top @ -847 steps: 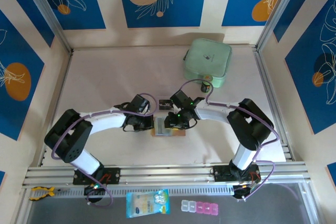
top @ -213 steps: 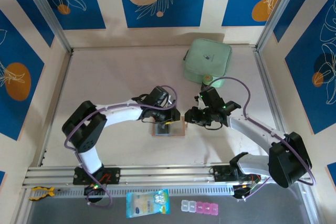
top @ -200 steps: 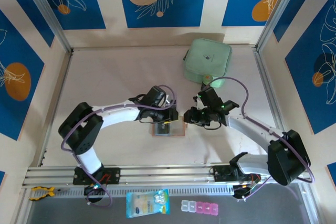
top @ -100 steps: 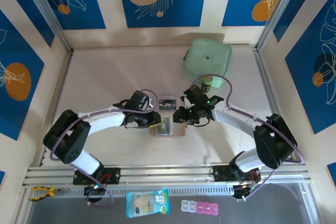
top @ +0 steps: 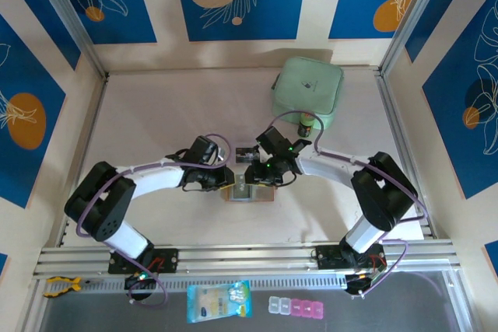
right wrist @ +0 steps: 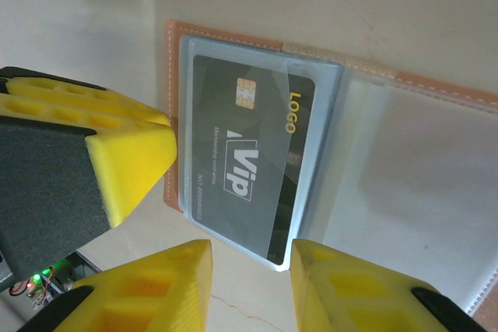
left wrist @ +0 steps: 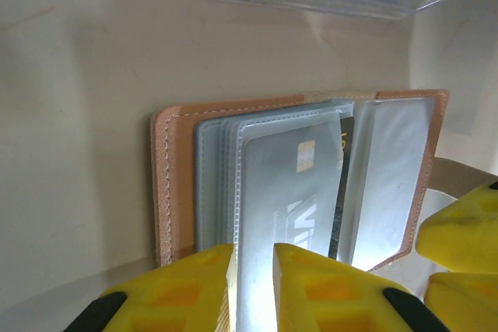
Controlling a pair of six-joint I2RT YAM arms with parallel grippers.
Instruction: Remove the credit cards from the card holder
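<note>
Left tool [left wrist: 253, 258], nearly together, grip unclear, sits over the salmon-tan leather card holder [left wrist: 167, 184]; right tool [right wrist: 249, 253], apart, must next pinch its dark grey card [right wrist: 249, 161].

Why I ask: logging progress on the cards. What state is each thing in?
card holder: open flat on the table.
grey card: inside a clear sleeve.
left gripper: jaws nearly together around a sleeve's edge.
right gripper: jaws apart over the card's end.
mint pouch: looks closed.

Tan card holder [left wrist: 175, 184] lies open, a dark grey credit card [right wrist: 249, 161] sleeved inside.
</note>
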